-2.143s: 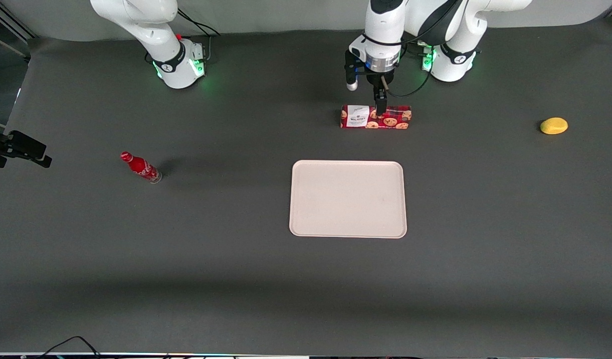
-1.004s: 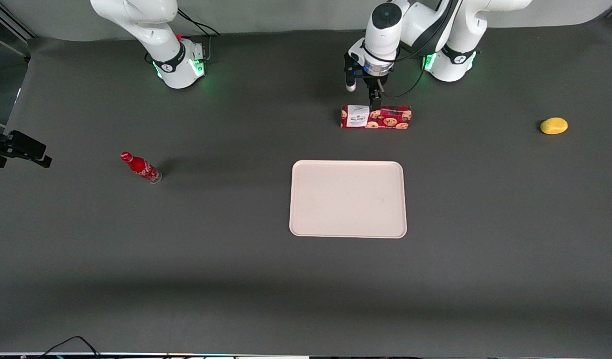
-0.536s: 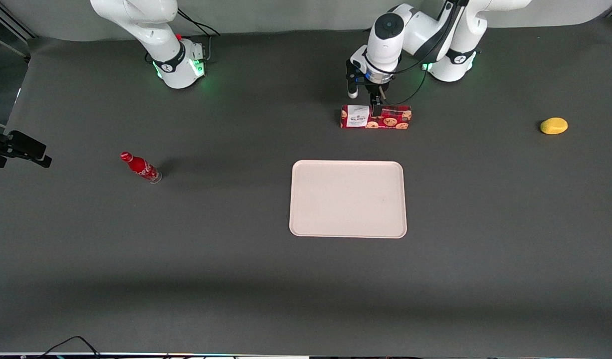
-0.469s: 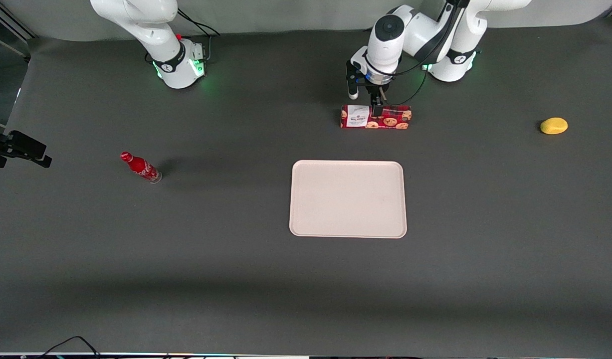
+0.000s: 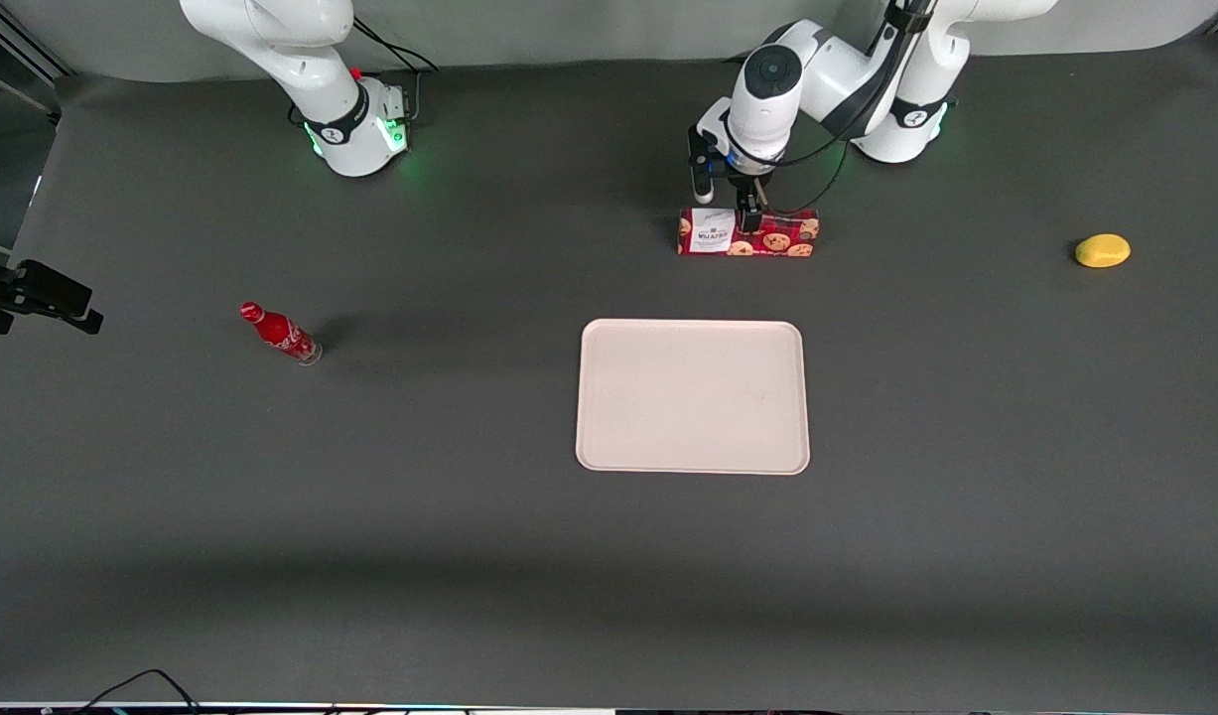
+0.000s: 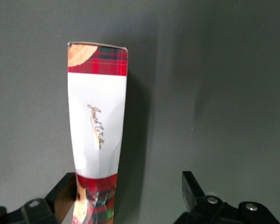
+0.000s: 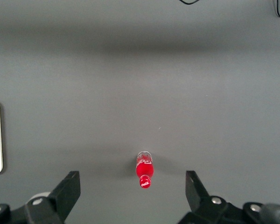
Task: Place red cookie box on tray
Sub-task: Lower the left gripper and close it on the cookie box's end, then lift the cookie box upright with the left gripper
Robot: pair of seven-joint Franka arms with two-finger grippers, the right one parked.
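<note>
Here's the claw (image 5: 746, 212), low over the red cookie box (image 5: 747, 232) in the upper middle of the front frame, and everything turns on how those two line up. The box lies flat on the counter (image 5: 470, 516) with its long axis running across the frame, parallel to the tray's long edge. The claw sits crosswise to that axis, near the box's mid-length, just beside the white label (image 5: 711, 232). The tray (image 5: 693, 397) waits in the centre of the frame, nearer the front camera than the box, with a band of bare counter between them, so the carry looks like a short, straight pull toward the camera. From the front you cannot read the grip at all, because the wrist hides the fingers' spacing. The wrist camera settles it: the claw (image 6: 127, 179) is wide open, nothing clamped. The box (image 6: 97, 121) stretches away between the fingers, tight up against one of them, while the other finger (image 6: 192, 186) stands well apart from the carton's side. That looks off-centre, so my read is that closing will either nudge the box sideways or call for a small shift first. The left wrist view shows no tray at all; the front view gives the way there.
</note>
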